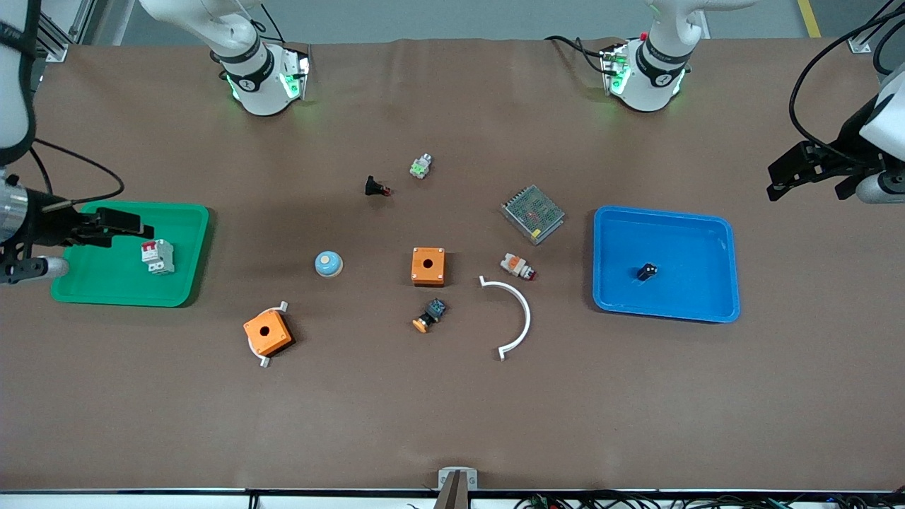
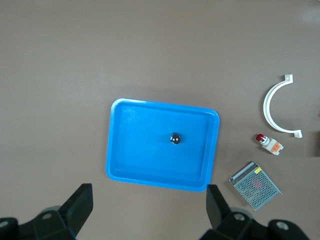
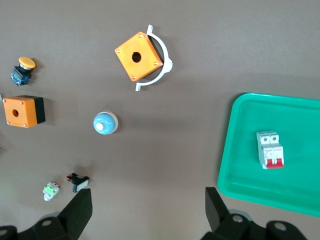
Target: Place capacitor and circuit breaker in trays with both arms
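Observation:
The capacitor (image 1: 647, 271), a tiny black cylinder, lies in the blue tray (image 1: 721, 233) toward the left arm's end of the table; it also shows in the left wrist view (image 2: 175, 139). The circuit breaker (image 1: 158, 256), white-grey with red toggles, lies in the green tray (image 1: 191, 233) toward the right arm's end; it also shows in the right wrist view (image 3: 270, 150). My left gripper (image 1: 806, 173) (image 2: 150, 210) is open and empty, high up beside the blue tray. My right gripper (image 1: 117, 227) (image 3: 149, 212) is open and empty, high up by the green tray.
Between the trays lie two orange boxes (image 1: 428, 266) (image 1: 268, 332), a blue-white dome (image 1: 328, 264), a white curved piece (image 1: 502, 350), a metal mesh unit (image 1: 532, 213), a white-orange-red component (image 1: 517, 266), a black-and-orange pushbutton (image 1: 430, 314), a black red-tipped button (image 1: 376, 187) and a small green-white part (image 1: 421, 166).

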Available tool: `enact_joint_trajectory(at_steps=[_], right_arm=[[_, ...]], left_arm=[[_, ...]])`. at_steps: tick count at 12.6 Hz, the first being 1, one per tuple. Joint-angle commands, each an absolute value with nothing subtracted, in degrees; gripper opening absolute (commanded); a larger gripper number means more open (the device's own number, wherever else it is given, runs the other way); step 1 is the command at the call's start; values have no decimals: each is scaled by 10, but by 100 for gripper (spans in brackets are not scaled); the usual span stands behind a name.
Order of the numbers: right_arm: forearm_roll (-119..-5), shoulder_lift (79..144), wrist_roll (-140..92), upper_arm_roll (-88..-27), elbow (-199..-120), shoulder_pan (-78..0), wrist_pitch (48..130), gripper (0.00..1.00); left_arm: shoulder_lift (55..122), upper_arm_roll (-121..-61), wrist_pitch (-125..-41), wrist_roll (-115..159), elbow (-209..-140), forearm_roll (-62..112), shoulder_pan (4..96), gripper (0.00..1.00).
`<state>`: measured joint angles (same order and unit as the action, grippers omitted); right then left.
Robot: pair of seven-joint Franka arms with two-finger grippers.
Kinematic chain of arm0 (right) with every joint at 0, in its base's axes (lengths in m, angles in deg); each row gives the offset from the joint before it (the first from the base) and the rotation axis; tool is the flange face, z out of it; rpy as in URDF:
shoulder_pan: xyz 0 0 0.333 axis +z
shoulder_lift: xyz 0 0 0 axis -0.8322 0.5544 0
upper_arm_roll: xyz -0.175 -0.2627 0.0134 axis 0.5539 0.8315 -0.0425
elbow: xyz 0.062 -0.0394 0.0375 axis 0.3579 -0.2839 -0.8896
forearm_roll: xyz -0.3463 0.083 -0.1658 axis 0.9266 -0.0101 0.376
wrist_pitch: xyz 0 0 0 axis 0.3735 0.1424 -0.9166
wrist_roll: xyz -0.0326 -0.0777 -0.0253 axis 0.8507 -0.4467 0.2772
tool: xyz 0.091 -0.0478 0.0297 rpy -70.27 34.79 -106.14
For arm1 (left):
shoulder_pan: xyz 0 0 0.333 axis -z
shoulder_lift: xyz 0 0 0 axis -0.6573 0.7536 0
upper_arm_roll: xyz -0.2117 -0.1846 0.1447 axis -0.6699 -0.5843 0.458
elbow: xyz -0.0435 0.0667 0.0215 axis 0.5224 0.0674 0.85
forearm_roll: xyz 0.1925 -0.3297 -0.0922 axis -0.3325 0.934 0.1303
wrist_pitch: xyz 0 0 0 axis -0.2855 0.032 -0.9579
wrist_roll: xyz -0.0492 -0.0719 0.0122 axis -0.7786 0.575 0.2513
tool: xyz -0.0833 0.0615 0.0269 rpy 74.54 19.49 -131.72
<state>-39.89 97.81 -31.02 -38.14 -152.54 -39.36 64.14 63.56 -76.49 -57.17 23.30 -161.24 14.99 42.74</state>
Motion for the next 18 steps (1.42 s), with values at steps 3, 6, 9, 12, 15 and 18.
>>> enact_joint_trajectory(at_steps=[3,6,9,12,15,18], right_arm=[[-306,919,-193,-382,-1540,-316,666,100],[-244,894,-183,-385,-1542,-299,674,100],[-237,853,-185,-382,-1562,-305,680,100],[-237,851,-187,-380,-1560,-306,678,100],[-238,851,-189,-379,-1555,-307,675,100],[-239,855,-189,-380,-1550,-303,676,100]], left_arm=[[640,-764,-559,247,-1596,137,428,100],[640,-763,-559,249,-1596,138,426,100],[639,-763,-559,248,-1596,138,427,100],[635,-763,-559,250,-1596,139,427,100],[634,-763,-558,247,-1596,139,427,100],[634,-763,-558,248,-1596,138,427,100]])
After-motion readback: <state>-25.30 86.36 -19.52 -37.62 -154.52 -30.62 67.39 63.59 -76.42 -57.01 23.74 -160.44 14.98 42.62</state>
